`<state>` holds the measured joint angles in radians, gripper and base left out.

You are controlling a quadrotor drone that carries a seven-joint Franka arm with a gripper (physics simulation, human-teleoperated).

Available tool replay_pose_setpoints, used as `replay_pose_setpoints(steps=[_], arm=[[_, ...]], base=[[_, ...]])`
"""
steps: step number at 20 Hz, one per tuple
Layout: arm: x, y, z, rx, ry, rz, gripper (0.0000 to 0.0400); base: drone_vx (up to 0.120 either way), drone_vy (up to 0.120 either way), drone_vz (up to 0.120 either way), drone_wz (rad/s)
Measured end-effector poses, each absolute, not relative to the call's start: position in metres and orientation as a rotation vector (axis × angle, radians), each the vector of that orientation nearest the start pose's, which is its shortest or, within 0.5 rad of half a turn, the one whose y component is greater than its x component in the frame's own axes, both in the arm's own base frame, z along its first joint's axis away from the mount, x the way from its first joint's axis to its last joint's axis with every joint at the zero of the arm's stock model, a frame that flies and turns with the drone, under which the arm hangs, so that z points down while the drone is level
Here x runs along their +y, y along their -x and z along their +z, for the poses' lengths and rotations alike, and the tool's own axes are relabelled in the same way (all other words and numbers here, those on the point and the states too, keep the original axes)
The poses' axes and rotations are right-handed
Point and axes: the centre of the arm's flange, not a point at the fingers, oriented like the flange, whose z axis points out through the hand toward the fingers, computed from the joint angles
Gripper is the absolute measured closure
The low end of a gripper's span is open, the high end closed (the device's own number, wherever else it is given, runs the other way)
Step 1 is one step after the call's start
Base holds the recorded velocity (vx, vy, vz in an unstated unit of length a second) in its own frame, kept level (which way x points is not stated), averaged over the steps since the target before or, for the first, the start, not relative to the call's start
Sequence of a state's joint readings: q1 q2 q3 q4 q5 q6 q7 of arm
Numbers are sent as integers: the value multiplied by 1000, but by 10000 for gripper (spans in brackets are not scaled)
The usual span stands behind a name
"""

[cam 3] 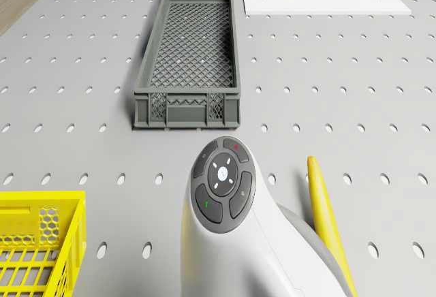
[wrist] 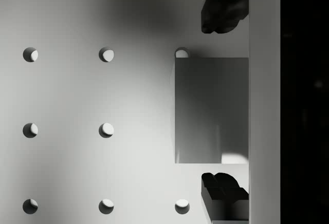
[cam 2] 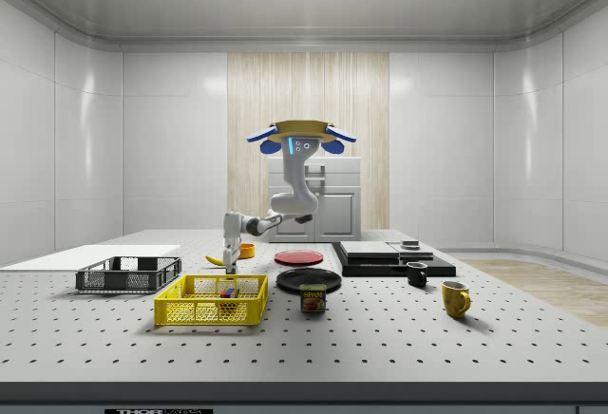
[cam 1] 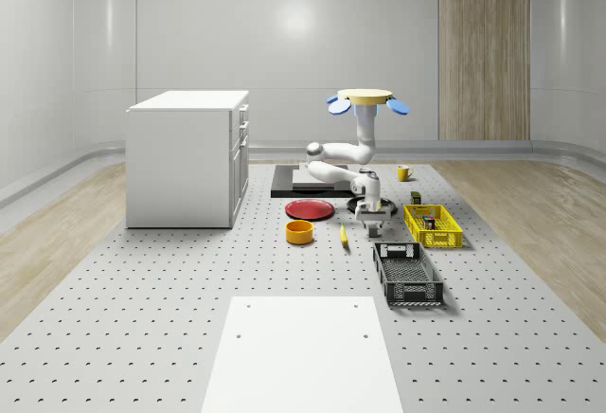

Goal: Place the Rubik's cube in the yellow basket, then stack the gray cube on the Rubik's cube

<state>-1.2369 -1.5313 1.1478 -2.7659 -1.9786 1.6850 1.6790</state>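
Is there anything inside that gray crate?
No: in the drone view the gray crate shows only its bare mesh floor.

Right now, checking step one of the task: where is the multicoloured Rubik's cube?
The multicoloured Rubik's cube lies inside the yellow plastic basket, seen through its mesh in the side view, left of the small tin can.

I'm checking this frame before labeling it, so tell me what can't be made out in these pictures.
- Gray cube: in the wrist view a pale upright edge cuts off its far side.
- Gripper: both fingertips are partly cut off there; contact with the cube is unclear.
- Rubik's cube in the yellow basket: the side view's mesh wall hides most of it.
- Can: label too small to read.
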Motion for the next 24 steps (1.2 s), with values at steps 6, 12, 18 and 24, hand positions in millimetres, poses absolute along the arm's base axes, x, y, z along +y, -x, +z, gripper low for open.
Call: replay_pose_setpoints(steps=[6,12,18,24], arm=[[6,-319,569,-2,-1,786,0],[6,-319,570,-2,-1,786,99],[6,-319,571,-2,-1,786,138],[6,-319,567,-2,-1,786,147]], base=[[0,0,0,0],[0,0,0,0],[0,0,0,0],[0,0,0,0]])
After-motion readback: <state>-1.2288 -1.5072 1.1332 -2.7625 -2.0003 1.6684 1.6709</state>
